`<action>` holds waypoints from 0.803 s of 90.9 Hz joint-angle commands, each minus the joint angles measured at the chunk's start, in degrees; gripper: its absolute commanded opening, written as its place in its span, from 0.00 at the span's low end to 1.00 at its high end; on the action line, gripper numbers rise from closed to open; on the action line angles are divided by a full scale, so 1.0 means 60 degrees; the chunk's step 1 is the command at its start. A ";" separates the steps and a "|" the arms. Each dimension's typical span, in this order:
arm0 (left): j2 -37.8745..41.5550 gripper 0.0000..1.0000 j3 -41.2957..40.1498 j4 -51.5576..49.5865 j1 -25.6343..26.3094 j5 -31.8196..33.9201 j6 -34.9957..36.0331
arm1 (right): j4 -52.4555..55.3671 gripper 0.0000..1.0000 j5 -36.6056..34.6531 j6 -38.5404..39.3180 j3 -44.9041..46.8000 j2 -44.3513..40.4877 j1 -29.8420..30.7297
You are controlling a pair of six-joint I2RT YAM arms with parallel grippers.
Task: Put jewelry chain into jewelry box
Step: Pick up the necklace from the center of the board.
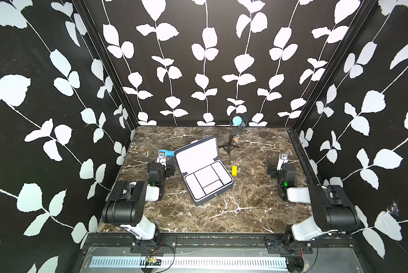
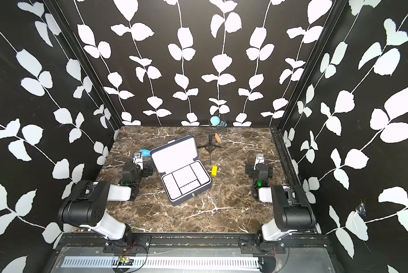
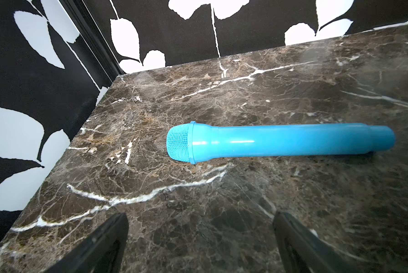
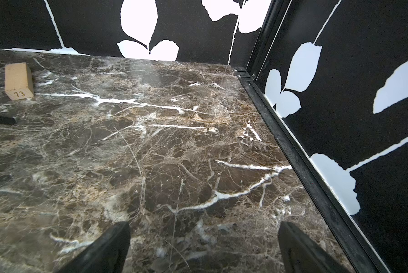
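Marble-veined tabletop [image 1: 250, 208] stretched under both my arms. My left gripper [image 3: 200, 215] hung with its jaws released wide, grasping nothing, and a blue toy microphone [image 3: 281, 141] lay just ahead of it. My right gripper [image 4: 204, 223] gaped the same way above the table, a wooden block [image 4: 18, 80] well apart from it. Between my arms the jewelry box [image 1: 214, 195] sat open, its lid [image 1: 197, 153] raised and its white compartments showing. A yellow block [image 1: 234, 170] sat just beside it. I could not make out the jewelry chain in any view.
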State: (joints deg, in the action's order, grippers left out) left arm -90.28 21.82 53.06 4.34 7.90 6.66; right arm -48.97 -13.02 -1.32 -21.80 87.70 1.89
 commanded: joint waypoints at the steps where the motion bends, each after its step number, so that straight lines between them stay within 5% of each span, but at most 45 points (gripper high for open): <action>1: 0.0122 0.99 0.0171 -0.0094 -0.0063 -0.0107 0.0020 | -0.0246 0.99 -0.0013 -0.0098 -0.0039 -0.0056 0.0029; 56: 0.0181 0.98 0.0159 0.0024 -0.0082 0.0110 -0.0019 | -0.0175 0.99 -0.0044 -0.0087 -0.0074 -0.0042 0.0041; 62: 0.0771 0.98 0.0250 -0.0817 -0.0050 0.0567 -0.0163 | -0.0192 0.99 -0.0029 -0.0072 -0.0117 -0.0308 0.0030; 73: 0.2359 0.98 0.1033 -0.3512 -0.0049 0.1270 -0.0520 | 0.3028 0.99 0.0220 0.0139 -0.1237 -0.1799 0.0160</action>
State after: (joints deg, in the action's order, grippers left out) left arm -85.03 23.29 44.56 4.19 10.74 5.96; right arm -42.09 -12.53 -1.17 -22.94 84.40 1.89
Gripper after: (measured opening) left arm 0.985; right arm 0.993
